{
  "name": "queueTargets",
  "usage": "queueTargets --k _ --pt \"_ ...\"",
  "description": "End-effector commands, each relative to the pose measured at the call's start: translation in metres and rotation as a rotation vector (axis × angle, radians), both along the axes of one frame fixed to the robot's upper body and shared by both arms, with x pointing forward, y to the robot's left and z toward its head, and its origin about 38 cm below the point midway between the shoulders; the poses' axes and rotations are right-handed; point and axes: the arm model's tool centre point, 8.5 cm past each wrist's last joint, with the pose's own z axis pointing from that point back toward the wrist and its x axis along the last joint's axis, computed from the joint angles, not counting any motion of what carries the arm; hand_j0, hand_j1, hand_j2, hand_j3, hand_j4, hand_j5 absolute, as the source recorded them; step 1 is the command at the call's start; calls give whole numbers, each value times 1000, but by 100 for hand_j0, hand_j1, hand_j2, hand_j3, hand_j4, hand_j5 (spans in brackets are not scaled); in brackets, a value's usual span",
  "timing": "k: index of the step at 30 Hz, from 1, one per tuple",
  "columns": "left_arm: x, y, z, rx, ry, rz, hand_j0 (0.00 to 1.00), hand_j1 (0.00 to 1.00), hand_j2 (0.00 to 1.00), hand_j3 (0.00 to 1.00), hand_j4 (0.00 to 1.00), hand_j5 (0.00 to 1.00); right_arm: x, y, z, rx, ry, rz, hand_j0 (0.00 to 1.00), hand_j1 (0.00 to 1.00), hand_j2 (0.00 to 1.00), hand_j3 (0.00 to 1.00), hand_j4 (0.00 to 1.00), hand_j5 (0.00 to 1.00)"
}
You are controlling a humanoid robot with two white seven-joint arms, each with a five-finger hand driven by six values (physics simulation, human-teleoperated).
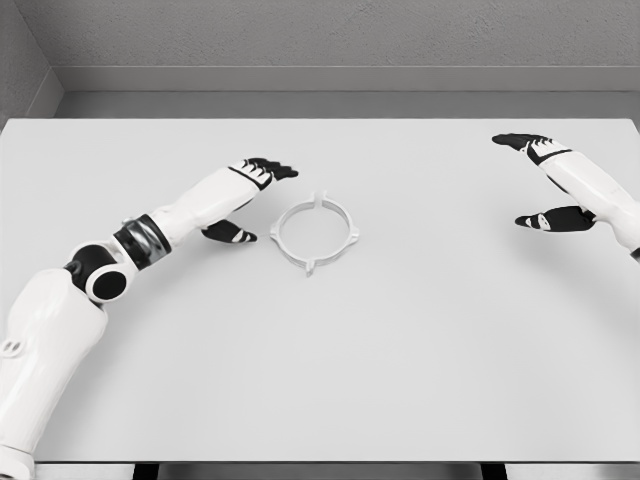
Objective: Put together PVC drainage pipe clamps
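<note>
just left robot hand (250,190) spread, empty, beside clamp ring (314,233), seemingly untouched; right robot hand (545,180) spread, empty.

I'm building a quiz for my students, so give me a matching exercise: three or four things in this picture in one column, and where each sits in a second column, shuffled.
Column one:
1. white ring-shaped plastic pipe clamp
2. left hand
3. right hand
4. white table

Column two:
A. far right, fingers spread, holding nothing
B. lying flat, near the table's middle
C. underneath everything else
D. just left of the clamp, fingers open, not gripping it

Pairs: 1-B, 2-D, 3-A, 4-C
</note>
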Motion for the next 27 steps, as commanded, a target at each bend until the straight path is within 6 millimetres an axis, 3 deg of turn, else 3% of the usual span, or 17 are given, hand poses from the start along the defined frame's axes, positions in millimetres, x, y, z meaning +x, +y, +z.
queueTargets --k 1,27 --pt "0 -4 0 -12 3 -3 100 100 100 100 100 100 0 0 1 7 -1 -1 100 100 100 100 100 100" --pt "-2 -34 2 -54 -3 -44 100 100 100 100 100 100 0 -1 1 7 0 -2 100 100 100 100 100 100"
